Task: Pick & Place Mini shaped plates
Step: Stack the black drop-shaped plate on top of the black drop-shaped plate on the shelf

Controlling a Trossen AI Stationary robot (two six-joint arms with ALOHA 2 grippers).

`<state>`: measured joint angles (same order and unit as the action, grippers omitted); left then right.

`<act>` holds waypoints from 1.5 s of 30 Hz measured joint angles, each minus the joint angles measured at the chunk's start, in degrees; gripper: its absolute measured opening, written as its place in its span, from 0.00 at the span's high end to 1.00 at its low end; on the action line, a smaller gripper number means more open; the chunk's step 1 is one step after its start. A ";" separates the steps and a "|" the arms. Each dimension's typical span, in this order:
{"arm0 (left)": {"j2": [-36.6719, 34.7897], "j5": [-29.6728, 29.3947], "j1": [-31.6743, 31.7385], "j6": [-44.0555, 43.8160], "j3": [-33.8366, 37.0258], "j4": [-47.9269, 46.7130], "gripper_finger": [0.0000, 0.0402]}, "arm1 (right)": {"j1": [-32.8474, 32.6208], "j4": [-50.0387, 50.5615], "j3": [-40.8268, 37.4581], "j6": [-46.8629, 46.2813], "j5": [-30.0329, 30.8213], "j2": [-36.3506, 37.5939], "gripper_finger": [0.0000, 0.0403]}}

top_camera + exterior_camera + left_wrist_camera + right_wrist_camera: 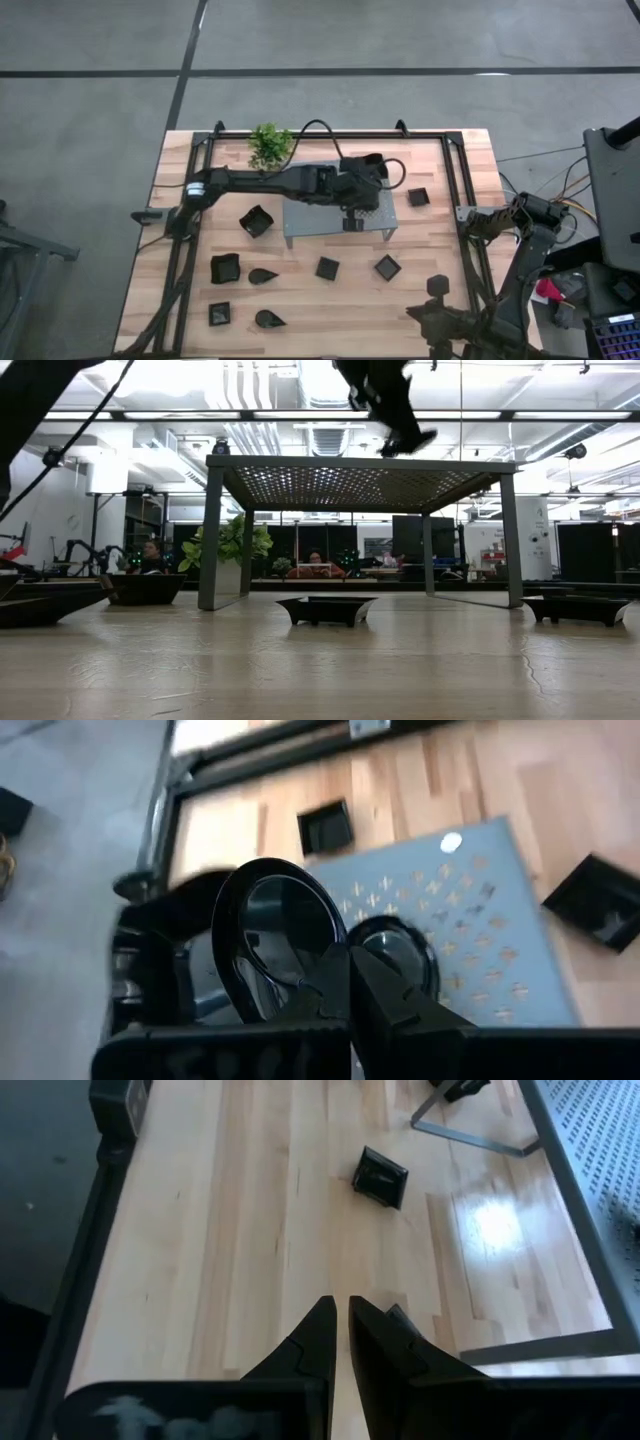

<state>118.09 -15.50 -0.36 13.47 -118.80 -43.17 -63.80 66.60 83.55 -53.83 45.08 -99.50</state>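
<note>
My left gripper (355,215) hangs over the grey perforated stand (310,222), shut on a glossy black rounded mini plate (275,925). In the low view that plate (410,440) sits just above the stand's top (360,472). A dark round shape (400,955) shows on the stand beyond the fingers; I cannot tell whether it is a dish or a shadow. Several square and teardrop plates lie flat on the wood, among them a square one (327,267) and a teardrop one (262,275). My right gripper (340,1320) hovers shut and empty over the table's near right part. My left gripper pinches the rounded plate's rim (325,968) between its two fingers. The fingers slant downward from the table's left side. The plate stands on edge in the hold with its hollow face turned toward the wrist, lifted clear of the stand's top.
A small green potted plant (268,146) stands at the far edge behind the stand. Black frame rails (462,190) run along the table's sides. More square plates lie at the stand's right (418,197) and near right (387,267). People sit in the room beyond the table.
</note>
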 joint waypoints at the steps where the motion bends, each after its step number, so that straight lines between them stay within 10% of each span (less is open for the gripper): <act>1: 0.33 0.10 0.02 0.02 0.07 -0.29 1.00 | -0.05 0.10 0.00 0.01 -0.02 0.00 0.93; 26: 1.84 0.76 -0.33 1.40 0.96 -3.10 1.00 | -0.08 -0.03 0.24 0.20 0.00 0.00 0.93; 45: 1.65 1.26 -1.84 -0.60 -4.74 -4.96 0.73 | -0.05 -0.03 0.24 0.23 0.03 0.00 0.93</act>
<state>119.74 -14.24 -2.20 12.87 -123.53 -48.12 -63.86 66.57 83.79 -53.60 45.11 -99.50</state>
